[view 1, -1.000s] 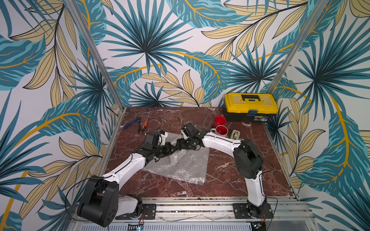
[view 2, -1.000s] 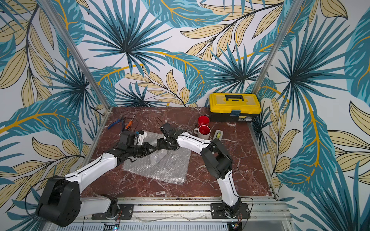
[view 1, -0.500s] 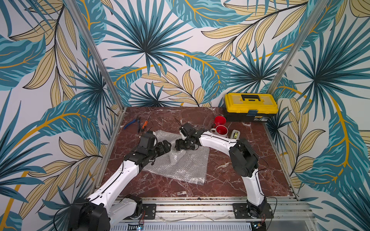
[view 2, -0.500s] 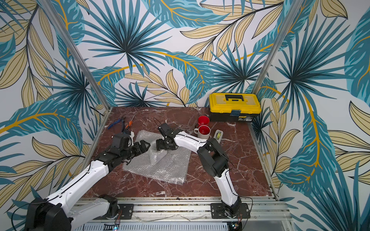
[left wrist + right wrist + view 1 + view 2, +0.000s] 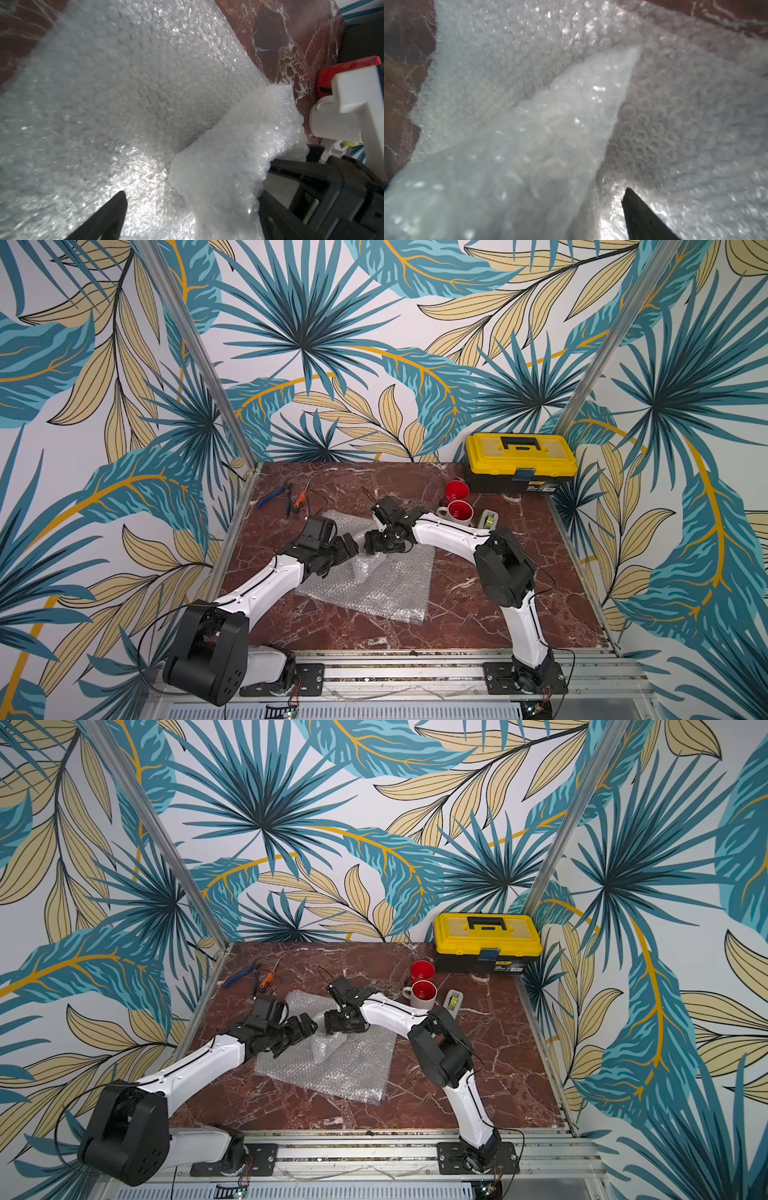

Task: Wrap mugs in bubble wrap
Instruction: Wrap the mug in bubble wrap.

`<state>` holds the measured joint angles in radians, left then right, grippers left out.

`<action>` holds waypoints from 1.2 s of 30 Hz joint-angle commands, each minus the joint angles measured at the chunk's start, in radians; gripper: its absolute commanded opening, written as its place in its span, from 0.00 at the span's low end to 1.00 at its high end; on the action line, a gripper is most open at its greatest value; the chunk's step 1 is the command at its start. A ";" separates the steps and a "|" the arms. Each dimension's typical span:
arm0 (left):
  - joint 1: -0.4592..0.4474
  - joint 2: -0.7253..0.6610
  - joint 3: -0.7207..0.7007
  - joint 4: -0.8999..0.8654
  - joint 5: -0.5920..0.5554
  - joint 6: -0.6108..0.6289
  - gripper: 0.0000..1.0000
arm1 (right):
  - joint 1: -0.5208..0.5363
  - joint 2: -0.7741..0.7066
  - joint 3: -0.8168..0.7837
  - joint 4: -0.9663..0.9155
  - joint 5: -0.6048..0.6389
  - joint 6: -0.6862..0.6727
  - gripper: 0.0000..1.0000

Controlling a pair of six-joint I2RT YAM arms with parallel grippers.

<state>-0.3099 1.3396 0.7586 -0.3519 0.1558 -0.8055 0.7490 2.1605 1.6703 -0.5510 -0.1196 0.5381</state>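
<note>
Two claws meet over the bubble wrap (image 5: 374, 593) spread on the surface (image 5: 478, 614): the left claw (image 5: 351, 545) stands open above it, while a raised fold (image 5: 529, 155) drapes over the right claw (image 5: 371, 542) (one finger hidden, so whether it grips I cannot tell).

Shiny, crinkly clear-plastic bubble wrap (image 5: 374, 593) on a polished red marble-look table (image 5: 478, 622); glossy ceramic mugs (image 5: 459, 512).
</note>
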 commanded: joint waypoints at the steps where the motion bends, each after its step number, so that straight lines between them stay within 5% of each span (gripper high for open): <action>1: -0.005 0.021 0.030 0.022 -0.018 -0.023 0.97 | 0.006 0.069 -0.041 -0.140 0.067 -0.025 0.75; 14: -0.003 0.168 0.038 0.031 -0.061 -0.075 0.92 | 0.009 0.049 -0.055 -0.144 0.046 -0.033 0.74; 25: -0.004 0.050 0.028 0.063 -0.071 -0.077 0.89 | 0.009 0.024 -0.053 -0.140 0.026 -0.030 0.72; 31: -0.003 0.106 0.024 0.063 -0.077 -0.086 0.66 | 0.009 -0.012 -0.053 -0.124 0.005 -0.033 0.72; 36: -0.004 0.126 0.011 0.067 -0.075 -0.083 0.56 | 0.007 -0.106 -0.078 -0.070 -0.020 -0.049 0.72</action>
<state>-0.3305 1.4311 0.7864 -0.2535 0.1650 -0.8829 0.7525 2.1227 1.6371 -0.5381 -0.1287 0.5365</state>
